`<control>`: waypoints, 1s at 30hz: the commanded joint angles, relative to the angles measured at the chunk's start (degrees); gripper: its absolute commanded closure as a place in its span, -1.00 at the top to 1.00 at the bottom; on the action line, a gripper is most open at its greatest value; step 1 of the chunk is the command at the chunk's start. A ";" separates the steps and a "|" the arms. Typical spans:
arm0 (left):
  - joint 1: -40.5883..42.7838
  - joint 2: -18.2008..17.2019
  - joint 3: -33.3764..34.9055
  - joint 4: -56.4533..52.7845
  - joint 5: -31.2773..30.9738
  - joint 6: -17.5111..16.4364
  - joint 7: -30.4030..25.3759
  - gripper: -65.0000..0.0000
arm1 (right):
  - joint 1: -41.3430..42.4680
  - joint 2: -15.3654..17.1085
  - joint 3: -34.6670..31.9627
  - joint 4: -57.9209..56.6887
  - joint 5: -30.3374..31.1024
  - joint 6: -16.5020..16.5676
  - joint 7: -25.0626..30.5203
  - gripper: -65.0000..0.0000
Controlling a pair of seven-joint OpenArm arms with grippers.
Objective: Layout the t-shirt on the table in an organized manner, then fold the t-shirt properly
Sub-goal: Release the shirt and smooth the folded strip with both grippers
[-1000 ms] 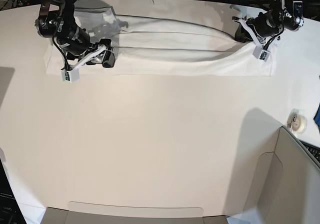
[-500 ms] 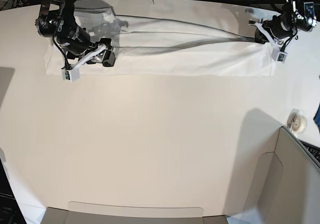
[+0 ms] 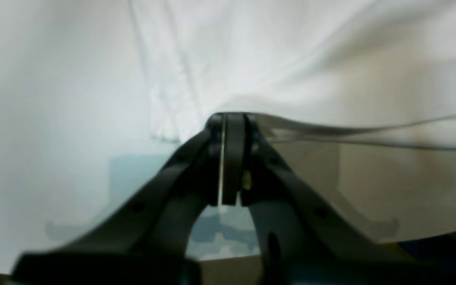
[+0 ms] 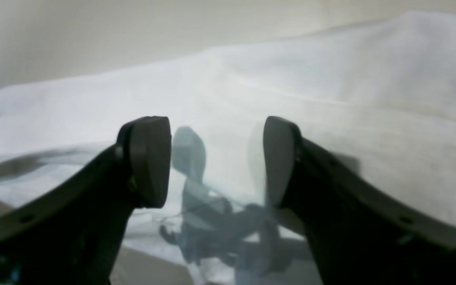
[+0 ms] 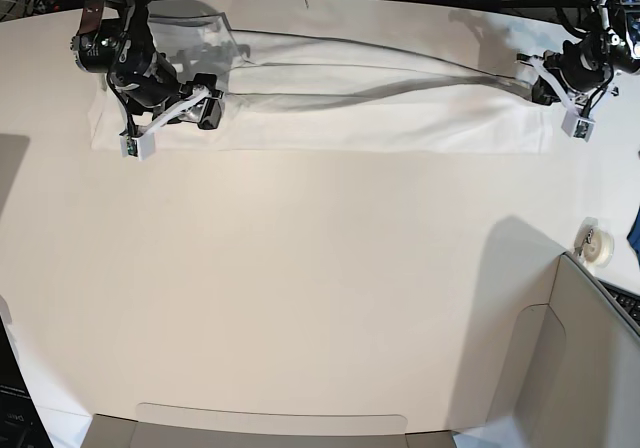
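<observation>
Where the one t-shirt (image 5: 340,93) stretches as a long white band along the far part of the table (image 5: 300,288), two arms work at its opposite ends. Taking the shirt as the landmark, the left gripper (image 5: 541,86) is at the end on the base view's right, and the right gripper (image 5: 205,110) is over the end on that view's left. The left gripper (image 3: 228,158) has its two dark jaws pressed together, pinching a raised edge of the white cloth, which drapes away from the pinch in folds (image 3: 291,59). From that pinch, two long creases run across the shirt toward the other end in the base view. The right gripper (image 4: 216,158) has its two fingers (image 4: 149,158) spread apart with nothing between them, hanging well above the shirt (image 4: 331,99), whose fabric fills the space below with their shadow on it. The shirt shows only plain white cloth in all three views; no print can be made out. Well apart from the shirt, near the table's edge on the base view's right, sits one small roll of tape (image 5: 596,243), and beside it stands one grey-white box panel (image 5: 590,358) at the near corner.
</observation>
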 commanded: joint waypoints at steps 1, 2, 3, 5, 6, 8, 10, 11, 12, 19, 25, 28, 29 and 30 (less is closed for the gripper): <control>-0.20 -1.14 -0.69 0.68 -0.12 -0.07 -0.65 -1.00 | 0.25 0.18 -0.54 0.90 0.51 0.42 0.68 0.12; -0.38 -1.14 -0.69 0.51 -0.12 -0.07 -0.65 -1.00 | 0.25 0.18 -0.89 0.90 0.42 0.42 0.68 0.12; -1.17 -1.14 -0.60 0.42 -0.12 -0.07 -0.65 -1.00 | 0.25 0.27 -1.16 0.90 0.42 0.42 0.68 0.12; -3.19 -1.14 -0.25 0.24 -0.03 -0.07 -0.65 -1.00 | 0.25 0.27 -1.86 0.90 0.42 0.42 0.68 0.12; -3.90 -1.14 -0.16 -0.02 -0.03 -0.07 -0.65 -1.00 | 0.25 0.36 -2.21 0.90 0.34 0.42 0.68 0.12; -5.48 -1.05 -0.16 -1.16 -0.03 -0.07 -0.65 -1.00 | 0.25 0.36 -2.48 0.90 0.34 0.42 0.68 0.12; -7.50 -1.05 -0.16 -2.66 -0.03 -0.07 -0.65 -1.00 | 0.25 0.45 -2.57 0.81 0.34 0.42 0.68 0.12; -8.91 -1.14 -0.16 -3.89 -0.03 -0.07 -0.65 -1.00 | 0.25 0.45 -2.48 0.81 0.25 0.42 0.68 0.12; -9.87 -1.22 -0.08 -5.12 -0.03 -0.07 -0.65 -1.00 | 0.25 0.53 -2.39 0.81 0.25 0.42 0.68 0.12; -15.85 -2.89 3.53 -14.44 -0.03 -0.16 -1.36 -1.00 | 0.34 4.67 -2.04 -1.83 -0.63 0.33 0.68 0.12; -16.38 -2.81 6.52 -19.01 -0.03 -0.16 -6.45 -1.00 | -0.45 6.60 -2.13 -3.15 -1.42 0.42 0.68 0.12; -16.47 -2.98 6.17 -19.01 -0.03 -0.16 -6.98 -1.00 | -0.45 7.04 -2.13 -3.15 -1.42 0.42 0.68 0.12; -16.56 -3.51 5.90 -19.01 -0.03 -0.16 -6.98 -1.00 | -0.45 7.83 -2.21 -3.15 -1.42 0.42 0.68 0.12; -16.56 -4.21 5.11 -19.01 -0.03 -0.16 -6.98 -1.00 | -0.45 8.45 -2.39 -3.15 -1.42 0.42 0.68 0.12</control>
